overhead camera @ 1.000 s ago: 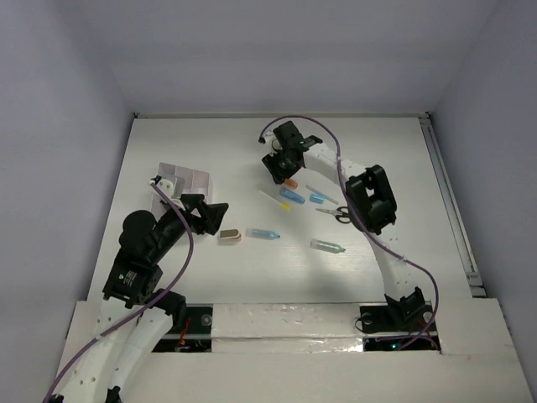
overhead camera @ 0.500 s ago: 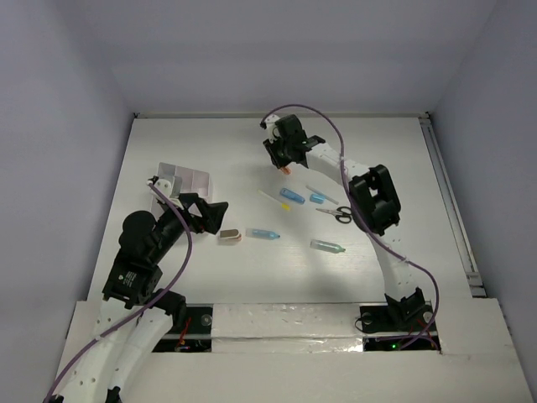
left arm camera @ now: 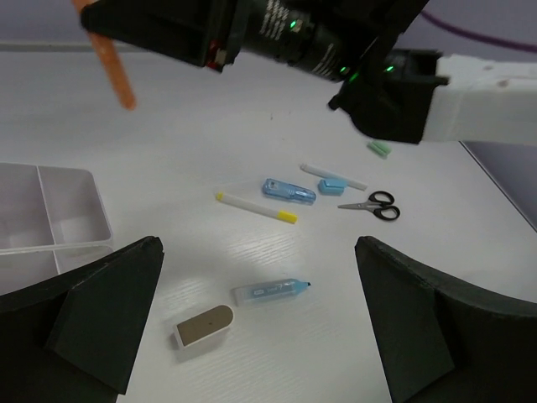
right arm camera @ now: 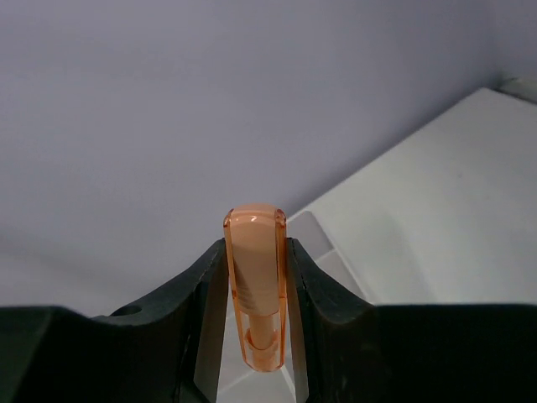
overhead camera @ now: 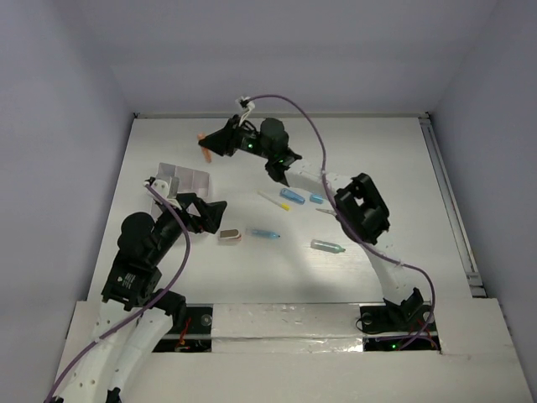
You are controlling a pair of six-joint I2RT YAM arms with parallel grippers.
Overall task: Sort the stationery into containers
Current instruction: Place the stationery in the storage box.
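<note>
My right gripper (overhead camera: 211, 145) is shut on an orange capsule (overhead camera: 204, 148) and holds it in the air just behind the white divided box (overhead camera: 190, 177). In the right wrist view the capsule (right arm camera: 255, 285) stands between the pads, with the box (right arm camera: 329, 248) below. My left gripper (overhead camera: 211, 215) is open and empty, right of the box and above a tan-grey block (overhead camera: 229, 236) and a blue capsule (overhead camera: 265, 234). The left wrist view shows the block (left arm camera: 204, 326), the blue capsule (left arm camera: 273, 290), a yellow-tipped pen (left arm camera: 256, 206), scissors (left arm camera: 370, 204) and the box (left arm camera: 82, 210).
Two blue pieces (overhead camera: 293, 196) (overhead camera: 316, 199), a teal capsule (overhead camera: 327, 246) and the yellow-tipped pen (overhead camera: 274, 200) lie mid-table under the stretched right arm (overhead camera: 336, 185). The table's rail (overhead camera: 445, 185) runs along the right edge.
My right gripper has lifted the orange capsule off the table and swung left towards the box. The left arm has stayed put.
</note>
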